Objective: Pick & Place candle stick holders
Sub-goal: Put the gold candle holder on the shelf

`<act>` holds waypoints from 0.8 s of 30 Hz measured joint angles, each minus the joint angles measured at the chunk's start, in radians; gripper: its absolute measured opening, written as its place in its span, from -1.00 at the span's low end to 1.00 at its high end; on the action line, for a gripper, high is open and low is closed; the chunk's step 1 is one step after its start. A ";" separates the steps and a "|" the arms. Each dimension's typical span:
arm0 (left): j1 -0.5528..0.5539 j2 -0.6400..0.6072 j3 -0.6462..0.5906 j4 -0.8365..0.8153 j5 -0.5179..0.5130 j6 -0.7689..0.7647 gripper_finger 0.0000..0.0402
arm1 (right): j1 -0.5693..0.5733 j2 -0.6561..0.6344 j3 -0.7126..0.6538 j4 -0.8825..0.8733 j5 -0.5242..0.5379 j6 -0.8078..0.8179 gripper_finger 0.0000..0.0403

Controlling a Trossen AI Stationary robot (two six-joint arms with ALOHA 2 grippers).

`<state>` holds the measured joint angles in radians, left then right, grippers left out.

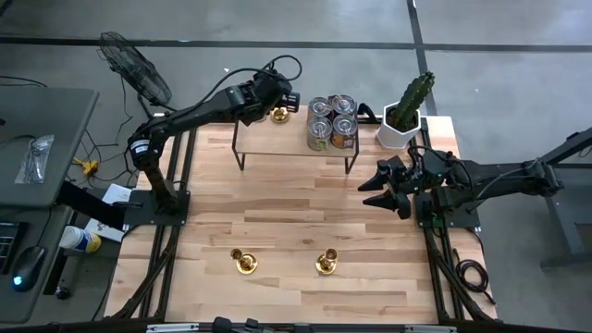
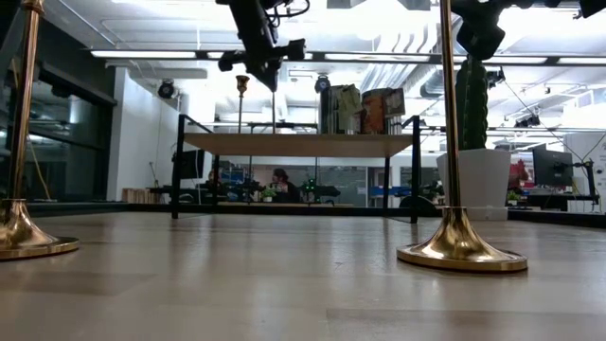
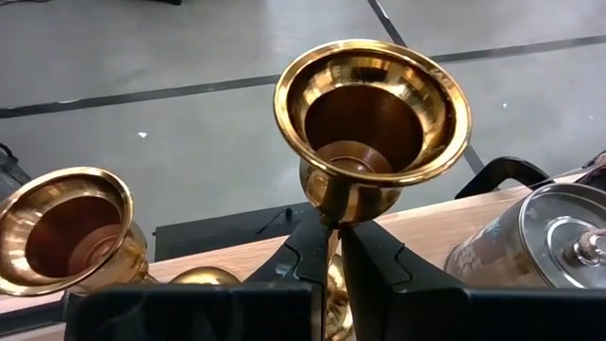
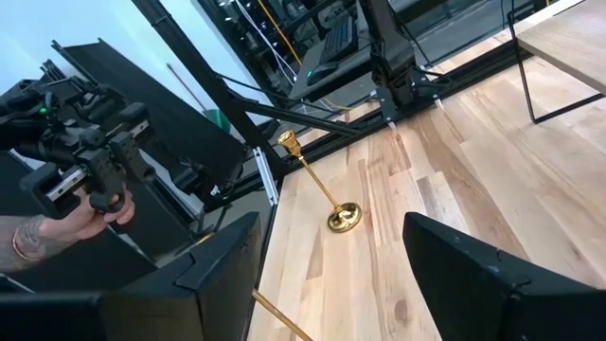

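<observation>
From my remote seat, the left gripper is up over the small raised shelf at the back of the table, fingers pinched tight on the thin stem of a candle stick holder. A second holder stands on that shelf just beside it, on the side away from the tin cans. Two more holders, one and another, stand well apart near the table's front edge. The right gripper hangs over the right side with its fingers spread wide and nothing in them, near the potted cactus. The right wrist view also catches a person's hand holding a controller off the table.
</observation>
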<state>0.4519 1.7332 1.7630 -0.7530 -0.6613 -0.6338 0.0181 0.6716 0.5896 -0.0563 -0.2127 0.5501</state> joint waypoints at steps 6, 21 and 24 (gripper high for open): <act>0.000 0.000 0.000 -0.005 -0.001 0.000 -0.94 | 0.000 0.000 0.000 0.000 0.000 0.003 0.25; 0.000 0.000 0.000 -0.006 0.000 0.000 -0.81 | 0.000 0.000 0.000 0.000 -0.025 0.004 0.25; 0.000 0.000 0.000 -0.006 0.000 0.021 -0.81 | 0.000 0.000 0.000 0.000 -0.029 0.004 0.25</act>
<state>0.4519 1.7332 1.7630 -0.7591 -0.6611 -0.6125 0.0181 0.6716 0.5896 -0.0563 -0.2417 0.5537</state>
